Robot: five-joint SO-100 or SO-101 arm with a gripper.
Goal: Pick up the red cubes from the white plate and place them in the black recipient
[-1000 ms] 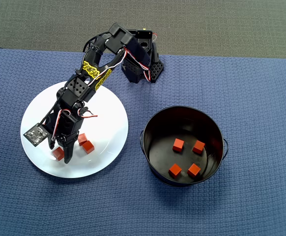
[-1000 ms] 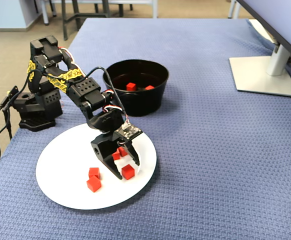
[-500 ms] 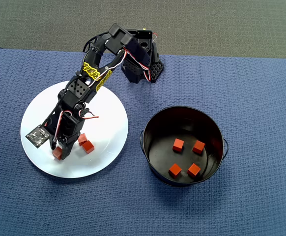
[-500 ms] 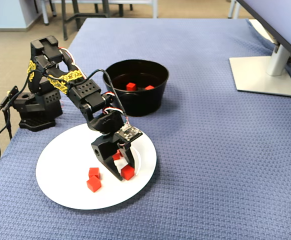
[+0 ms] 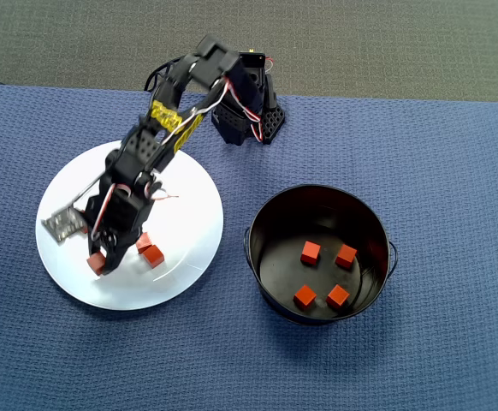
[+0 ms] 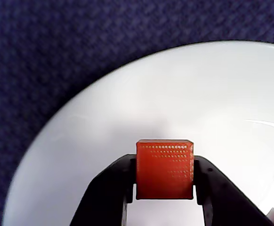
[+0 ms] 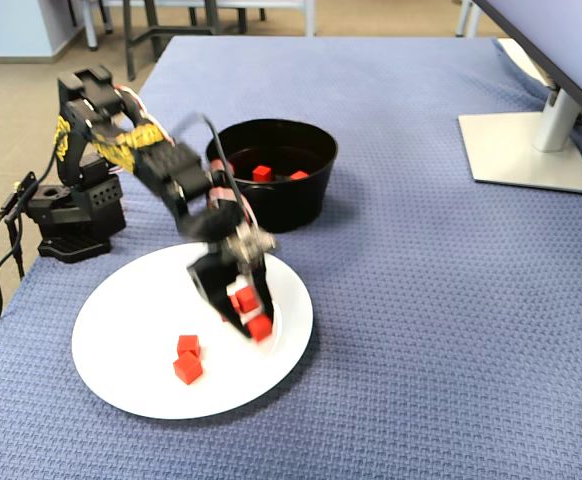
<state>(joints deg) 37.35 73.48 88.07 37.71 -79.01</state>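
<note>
My gripper point(image 6: 165, 181) is shut on one red cube point(image 6: 165, 168), clamped between both black fingers just above the white plate point(image 6: 104, 117). In the overhead view the gripper point(image 5: 99, 259) hangs over the plate's point(image 5: 180, 184) lower left part, with two more red cubes point(image 5: 152, 254) beside it. The fixed view shows the gripper point(image 7: 256, 325) blurred and raised with the held cube point(image 7: 260, 327), and four loose cubes point(image 7: 188, 357) lying on the plate point(image 7: 121, 340). Several red cubes point(image 5: 310, 253) sit inside the black recipient point(image 5: 266, 218), right of the plate.
The arm's black base point(image 5: 249, 111) stands at the far edge of the blue cloth point(image 5: 437, 154). A grey monitor foot point(image 7: 526, 150) rests at the far right in the fixed view. A strip of cloth separates plate and pot.
The jaws, open around a cube on the plate a second ago, have shut on it. The arm has lifted the cube off the plate.
</note>
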